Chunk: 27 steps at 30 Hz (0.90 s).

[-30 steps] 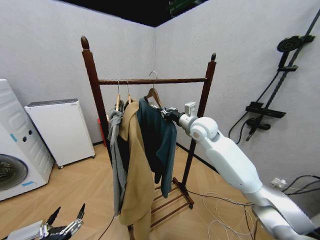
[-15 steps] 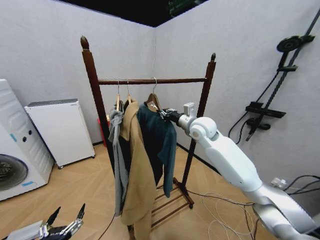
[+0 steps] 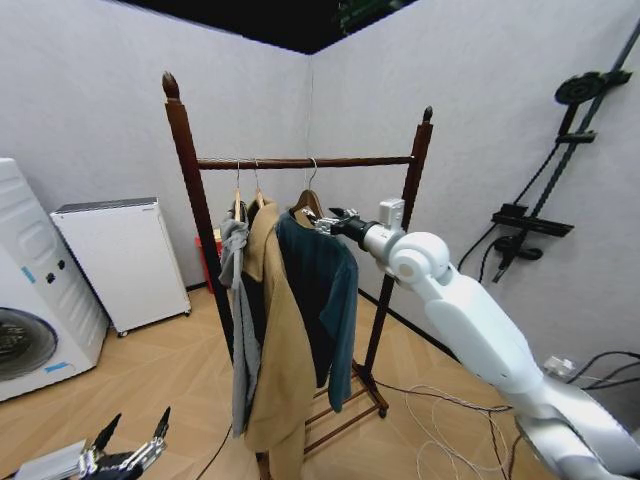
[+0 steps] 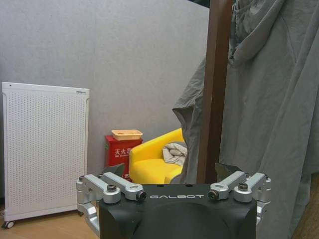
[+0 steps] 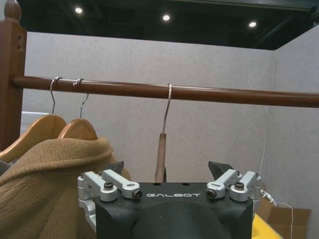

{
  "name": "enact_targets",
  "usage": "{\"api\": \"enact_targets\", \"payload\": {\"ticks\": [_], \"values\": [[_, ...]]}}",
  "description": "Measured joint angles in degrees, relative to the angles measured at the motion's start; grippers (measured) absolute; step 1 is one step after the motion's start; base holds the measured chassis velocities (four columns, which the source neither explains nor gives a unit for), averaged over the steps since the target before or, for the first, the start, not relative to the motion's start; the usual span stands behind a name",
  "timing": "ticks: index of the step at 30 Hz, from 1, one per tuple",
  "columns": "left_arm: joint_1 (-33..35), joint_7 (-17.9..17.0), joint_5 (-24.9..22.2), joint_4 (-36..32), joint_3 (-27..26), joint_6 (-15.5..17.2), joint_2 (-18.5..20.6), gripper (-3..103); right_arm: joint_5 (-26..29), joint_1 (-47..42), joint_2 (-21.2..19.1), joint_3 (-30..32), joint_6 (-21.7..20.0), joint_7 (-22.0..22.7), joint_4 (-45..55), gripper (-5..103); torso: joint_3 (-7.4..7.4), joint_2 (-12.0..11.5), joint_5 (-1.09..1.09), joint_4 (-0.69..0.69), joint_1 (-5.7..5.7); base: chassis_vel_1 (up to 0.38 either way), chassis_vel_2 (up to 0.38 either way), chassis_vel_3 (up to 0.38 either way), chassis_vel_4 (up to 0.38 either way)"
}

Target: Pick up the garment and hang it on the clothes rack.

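Observation:
The teal-blue garment (image 3: 325, 290) hangs on its wooden hanger, whose metal hook (image 3: 313, 175) sits over the top bar of the clothes rack (image 3: 360, 160). My right gripper (image 3: 326, 222) is at the hanger's right shoulder, open. In the right wrist view its jaws stand wide apart (image 5: 168, 169) on either side of the hanger's neck (image 5: 160, 152), under the bar (image 5: 224, 94). My left gripper (image 3: 128, 452) is parked low at the front left, open, facing a rack post (image 4: 217, 89).
A tan coat (image 3: 275, 340) and a grey hooded jacket (image 3: 238, 320) hang left of the garment. A washing machine (image 3: 25, 290) and a white appliance (image 3: 120, 260) stand at left. Cables (image 3: 440, 420) lie on the floor by the rack's right foot.
The hanger came down until its hook rests on the bar. The garment now hangs straight, and my right gripper has let go and eased slightly back to the right.

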Motion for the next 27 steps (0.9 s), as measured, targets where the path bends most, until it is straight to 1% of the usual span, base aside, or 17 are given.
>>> {"api": "enact_targets", "payload": {"ticks": [1, 4, 6, 7, 9, 10, 12, 13, 15, 16, 18, 19, 21, 22, 24, 25, 27], "values": [[0.0, -0.01, 0.0, 0.0, 0.0, 0.0, 0.0, 100, 0.65, -1.99, -1.1, 2.2, -0.16, 0.15, 1.76, 96, 0.0, 0.0, 0.0, 0.0, 0.0, 0.0, 0.0, 0.0, 0.0], [0.0, -0.01, 0.0, 0.0, 0.0, 0.0, 0.0, 100, 1.13, -4.29, -2.15, 4.22, -0.19, 0.19, 3.51, 99, 0.0, 0.0, -0.01, 0.0, 0.0, 0.0, 0.0, 0.0, 0.0], [0.0, 0.02, 0.0, 0.0, 0.0, 0.0, 0.0, 100, 1.41, -14.96, -3.82, 10.11, -0.95, 2.4, 9.82, 100, 0.0, 0.0, 0.03, -0.02, 0.0, 0.0, 0.0, 0.0, 0.0], [0.0, 0.02, 0.0, 0.0, 0.0, 0.0, 0.0, 100, 1.41, -14.96, -3.82, 10.11, -0.95, 2.4, 9.82, 100, 0.0, 0.0, 0.03, -0.02, 0.0, 0.0, 0.0, 0.0, 0.0], [0.0, 0.02, 0.0, 0.0, 0.0, 0.0, 0.0, 100, 0.02, -25.6, -2.43, 17.52, -1.37, 6.0, 14.73, 100, -0.01, 0.0, -0.01, 0.02, 0.0, 0.0, 0.0, 0.0, 0.0], [0.0, 0.02, 0.0, 0.0, 0.0, 0.0, 0.0, 100, 0.02, -25.6, -2.43, 17.52, -1.37, 6.0, 14.73, 100, -0.01, 0.0, -0.01, 0.02, 0.0, 0.0, 0.0, 0.0, 0.0], [0.0, -0.02, 0.0, 0.0, 0.0, 0.0, 0.0, 100, -3.49, -36.26, -1.33, 25.36, -1.39, 5.46, 18.55, 100, 0.0, -0.01, 0.02, 0.02, 0.0, 0.0, 0.0, 0.0, 0.0], [0.0, -0.02, 0.0, 0.0, 0.0, 0.0, 0.0, 100, -3.49, -36.26, -1.33, 25.36, -1.39, 5.46, 18.55, 100, 0.0, -0.01, 0.02, 0.02, 0.0, 0.0, 0.0, 0.0, 0.0], [0.0, 0.0, 0.0, 0.0, 0.0, 0.0, 0.0, 100, -5.93, -48.72, 0.54, 35.79, -1.85, 3.12, 24.13, 100, -0.01, 0.0, -0.01, -0.02, 0.0, 0.0, 0.0, 0.0, 0.0], [0.0, 0.0, 0.0, 0.0, 0.0, 0.0, 0.0, 100, -5.93, -48.72, 0.54, 35.79, -1.85, 3.12, 24.13, 100, -0.01, 0.0, -0.01, -0.02, 0.0, 0.0, 0.0, 0.0, 0.0], [0.0, 0.02, 0.0, 0.0, 0.0, 0.0, 0.0, 100, -9.19, -59.63, 4.11, 42.79, -1.63, 0.81, 28.29, 100, -0.01, 0.01, -0.01, -0.04, -0.01, 0.0, 0.0, 0.0, 0.0], [0.0, 0.0, 0.0, 0.0, 0.0, 0.0, 0.0, 100, -12.0, -63.1, 6.04, 44.06, -0.29, -0.26, 28.82, 100, -0.01, 0.01, -0.01, -0.02, -0.01, 0.0, 0.0, 0.0, 0.0], [0.0, 0.01, 0.0, 0.0, 0.01, 0.0, 0.0, 100, -17.74, -67.88, 10.53, 45.16, 2.15, -2.34, 28.51, 100, -0.01, 0.01, -0.02, -0.01, -0.02, 0.0, 0.0, 0.0, 0.0], [0.0, 0.01, 0.0, 0.0, 0.01, 0.0, 0.0, 100, -17.74, -67.88, 10.53, 45.16, 2.15, -2.34, 28.51, 100, -0.01, 0.01, -0.02, -0.01, -0.02, 0.0, 0.0, 0.0, 0.0], [0.0, -0.01, 0.0, 0.0, 0.0, 0.0, 0.0, 100, -24.13, -71.72, 15.88, 45.38, 5.25, -5.38, 26.54, 100, -0.01, 0.0, 0.0, -0.01, -0.01, 0.0, 0.0, 0.0, 0.0], [0.0, -0.01, 0.0, 0.0, 0.0, 0.0, 0.0, 100, -24.13, -71.72, 15.88, 45.38, 5.25, -5.38, 26.54, 100, -0.01, 0.0, 0.0, -0.01, -0.01, 0.0, 0.0, 0.0, 0.0], [0.0, 0.01, 0.0, 0.0, 0.0, 0.0, 0.0, 100, -31.68, -73.67, 19.9, 45.26, 12.43, -9.42, 22.23, 100, 0.0, -0.01, 0.0, -0.01, 0.0, 0.0, 0.0, 0.0, 0.0]]}}
